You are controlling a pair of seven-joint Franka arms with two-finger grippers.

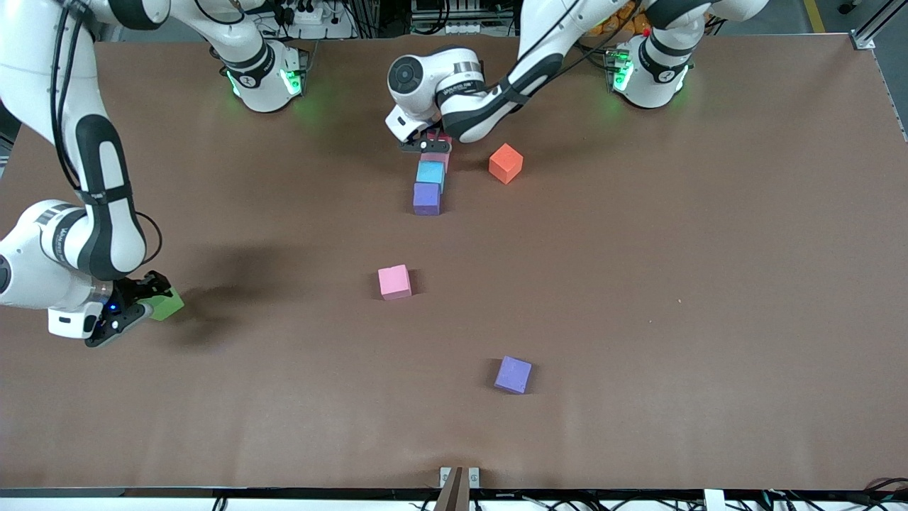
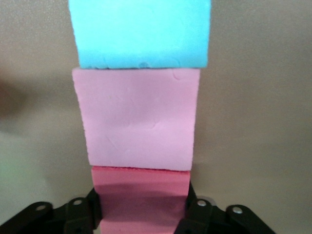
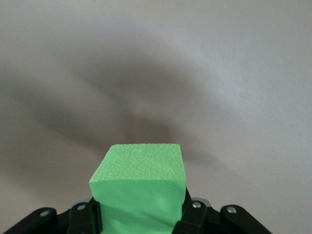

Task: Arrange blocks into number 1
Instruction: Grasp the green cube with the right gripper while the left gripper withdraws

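Nearest the front camera, a loose purple foam cube (image 1: 513,374) and a light pink foam cube (image 1: 394,282) wait unplaced, the right gripper (image 1: 135,304) clamps a green foam cube (image 1: 165,305), and farther off the purple (image 1: 426,198), sky-blue (image 1: 430,172), pink (image 2: 139,119) and crimson (image 2: 140,201) column has the left gripper (image 1: 426,145) flanking its crimson end, grip unclear, an orange foam cube (image 1: 505,163) beside.

Orange block (image 1: 505,162) sits clear of the block row (image 1: 428,186).

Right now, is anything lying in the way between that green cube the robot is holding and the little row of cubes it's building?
Probably not. The right gripper is shut on the green block at the right arm's end of the table. Between it and the row's purple block is bare table; the loose pink block lies nearer the camera, just off a straight path.
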